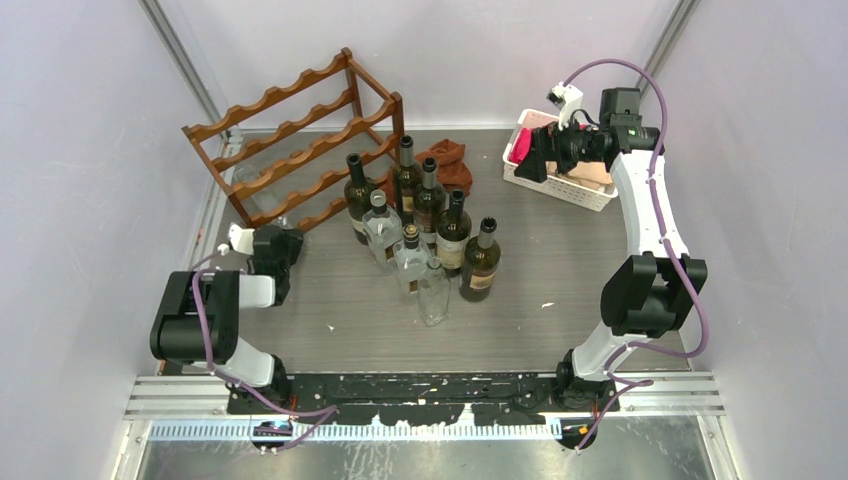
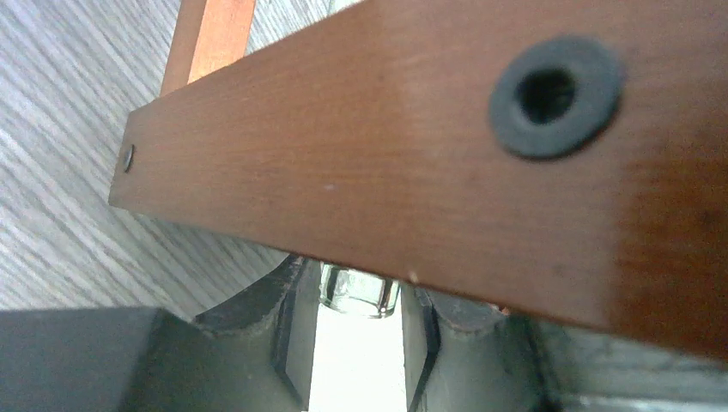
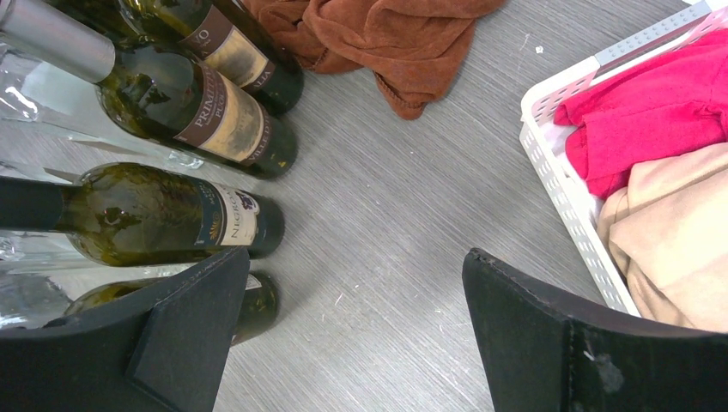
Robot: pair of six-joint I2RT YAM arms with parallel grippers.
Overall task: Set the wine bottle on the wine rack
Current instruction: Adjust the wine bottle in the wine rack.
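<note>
- One clear wine bottle (image 2: 360,293) is in work; it sits at the near, lower side of the wine rack (image 1: 300,140), which stands angled at the far left of the table (image 1: 560,290).
- Eight standing bottles (image 1: 430,230) are grouped just right of the rack, five dark and three clear; they are close to the rack's right-hand end but apart from the left arm.
- A brown cloth (image 1: 447,165) lies behind that group; a white basket (image 1: 562,185) holding pink and beige fabric sits at the far right, well apart from the rack.
- In the left wrist view a wooden rail with a black plug (image 2: 556,94) crosses most of the frame; only the glass end of the wine bottle shows below it.
- From above the clear glass is hard to separate from the rack's lower rails; whether the body rests in a scallop cannot be told.
- Left gripper (image 2: 359,322): fingers drawn close together, one on each side of the glass end, pinching the wine bottle just under the rail.
- Right gripper (image 3: 356,335): fingers spread wide and holding nothing; it hangs above bare table between the dark bottles and the basket, touching neither.
</note>
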